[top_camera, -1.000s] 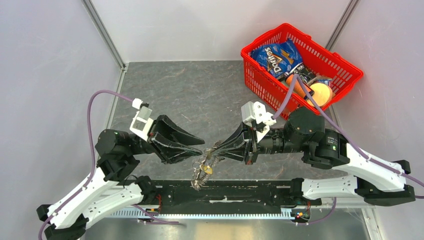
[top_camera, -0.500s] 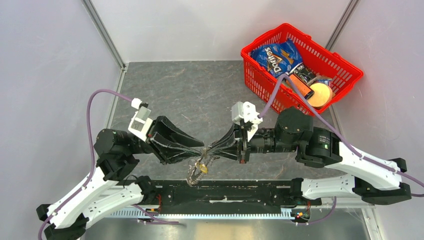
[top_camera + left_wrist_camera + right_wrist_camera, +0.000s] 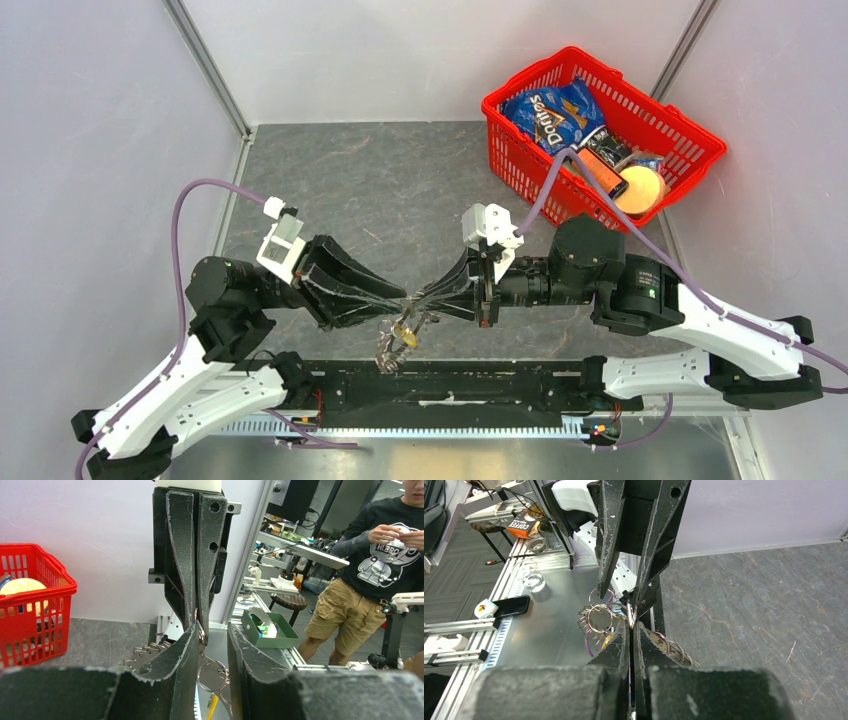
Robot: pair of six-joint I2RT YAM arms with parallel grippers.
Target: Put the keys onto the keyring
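The right gripper (image 3: 418, 300) reached leftward over the near middle of the bench (image 3: 330, 180). Its jaws were pressed together on the rim of the keyring (image 3: 393, 348), holding it edge-on and clear of the bench. The rest of the bunch, smaller rings and silver keys, hung below the grip and toward the near side, with a yellow-headed key (image 3: 406, 336) dangling among them.

The left gripper (image 3: 398, 300) pointed rightward, tip to tip with the right one, so both long axes ran along nearly one left-right line. Its jaws stood apart, straddling the clamped rim. One finger (image 3: 175, 675) was just beside or touching the right gripper's tips; I could not tell which. The rim lay straight ahead of the left gripper, between its fingers, so the coming move seemed to call for a closing pinch.
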